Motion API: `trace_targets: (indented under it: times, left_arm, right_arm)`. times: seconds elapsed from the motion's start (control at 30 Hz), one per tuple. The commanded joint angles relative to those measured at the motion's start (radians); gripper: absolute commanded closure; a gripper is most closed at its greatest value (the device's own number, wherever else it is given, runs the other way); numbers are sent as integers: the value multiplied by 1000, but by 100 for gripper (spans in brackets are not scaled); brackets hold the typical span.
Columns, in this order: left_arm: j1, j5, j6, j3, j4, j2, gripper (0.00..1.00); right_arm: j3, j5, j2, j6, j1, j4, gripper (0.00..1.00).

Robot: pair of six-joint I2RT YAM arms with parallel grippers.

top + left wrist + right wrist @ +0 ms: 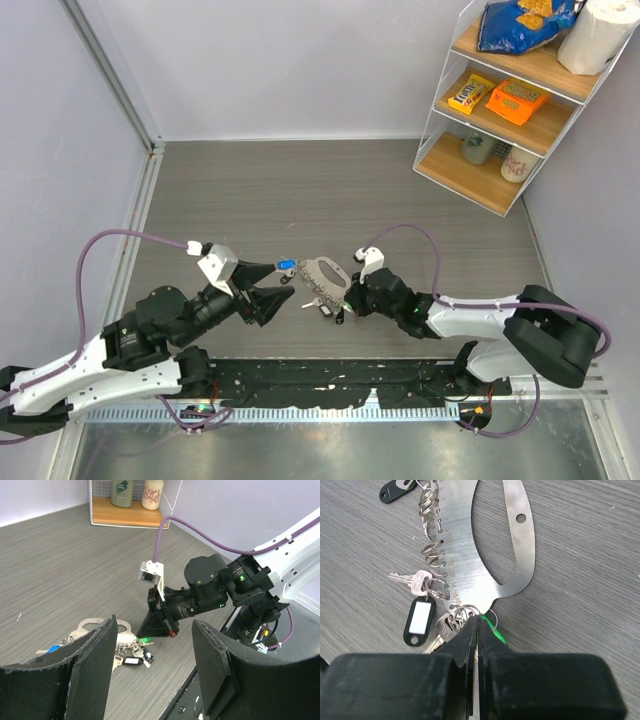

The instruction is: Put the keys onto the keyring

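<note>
The keyring (512, 535) is a flat silvery loop-shaped plate with small split rings (434, 555) along one edge. It lies mid-table (325, 273). A silver key (412, 580), a black tag with a white label (420, 617) and a green key head (496, 631) hang at its near end. My right gripper (478, 619) is shut, its tips against that end beside the green key; I cannot tell if anything is pinched. My left gripper (155, 670) is open and empty, just left of the bunch (131, 652). A blue key head (286, 266) lies by its far finger.
A white wire shelf (510, 100) with snack packs, cups and a paper roll stands at the back right. Grey walls close in the left and back. A black rail (330, 380) runs along the near edge.
</note>
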Motion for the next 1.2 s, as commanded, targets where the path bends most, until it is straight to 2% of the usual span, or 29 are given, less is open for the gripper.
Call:
trace_targets:
  times: [0.0, 0.1, 0.17, 0.47, 0.73, 0.8, 0.83, 0.87, 0.9, 0.97, 1.07, 1.1, 1.17]
  left_arm:
    - [3, -6, 9, 28, 53, 0, 34]
    - [3, -15, 9, 23, 44, -6, 34]
    - [3, -21, 12, 21, 42, -15, 34]
    - [3, -33, 18, 14, 29, -48, 33]
    - [0, -23, 17, 15, 9, -84, 32]
    - [3, -20, 14, 18, -2, -87, 31]
    - [1, -19, 15, 20, -7, -91, 30]
    - [1, -19, 14, 21, -11, -91, 29]
    - [1, -21, 14, 24, -17, -91, 27]
    - [1, -30, 15, 29, -28, -89, 14]
    - [3, -41, 23, 37, -39, -81, 4]
    - [1, -42, 26, 41, -42, -78, 0]
    - [3, -49, 31, 52, -56, -69, 0]
  right_arm:
    - [59, 52, 69, 52, -4, 6, 94]
    - [54, 73, 76, 60, -4, 23, 95]
    - [54, 87, 63, 61, -4, 17, 91]
    - [96, 119, -85, 31, -4, -86, 48]
    - [218, 113, -291, -40, -4, -265, 30]
    - [243, 106, -337, -63, -4, -295, 18]
    - [249, 110, -366, -72, -4, -308, 6]
    - [264, 113, -381, -83, -4, -331, 1]
    - [274, 118, -410, -92, -4, -342, 4]
    - [301, 145, -450, -109, -4, -388, 5]
    - [355, 176, -496, -135, -4, -445, 4]
    - [366, 178, -512, -141, -4, -459, 5]
    - [413, 175, -519, -155, -3, -500, 4]
